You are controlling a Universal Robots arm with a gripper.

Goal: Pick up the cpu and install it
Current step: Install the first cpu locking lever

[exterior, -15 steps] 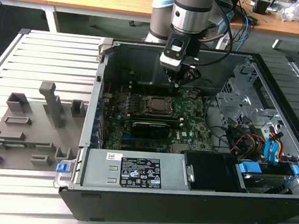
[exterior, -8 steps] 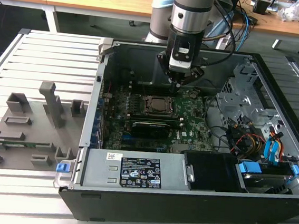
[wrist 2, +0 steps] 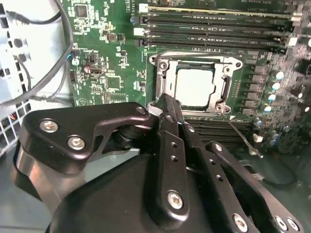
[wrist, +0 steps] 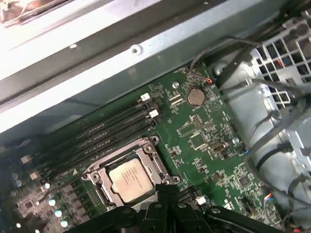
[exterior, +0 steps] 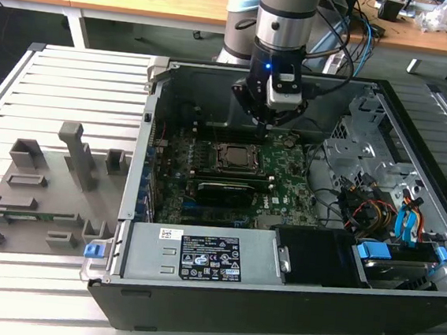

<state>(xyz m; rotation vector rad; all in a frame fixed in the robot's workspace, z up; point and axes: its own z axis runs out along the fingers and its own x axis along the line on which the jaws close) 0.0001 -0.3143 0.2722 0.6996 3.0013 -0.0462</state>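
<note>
Just beyond your fingertips (wrist 2: 170, 115) in the second wrist view, the cpu (wrist 2: 194, 86) lies flat in the socket (wrist 2: 227, 87) on the motherboard (wrist 2: 107, 58). Its pale metal top faces up and the socket frame runs round all four of its edges. Your gripper (wrist 2: 164, 101) hangs over the edge of the socket nearest the fingers, clenched tip to tip with nothing between them. It looks clear of the chip, though you cannot judge the height well from here. On the far side of the socket from the fingers run the memory slots (wrist 2: 214, 19).

In the exterior view your arm reaches down into the open computer case (exterior: 274, 299), and the grey tray (exterior: 38, 197) lies outside the case, on the exterior view's left.

Treat the chip as very light, thin and stiff. The smooth metal top probably offers little friction, so flat pads could slide on it. The underside is likely the fragile part, so you should neither drag it nor press it in at a tilt. The sensible hold is on two opposite edges, kept level and lightly squeezed. As it sits now, the frame leaves little room beside those edges for a finger.
</note>
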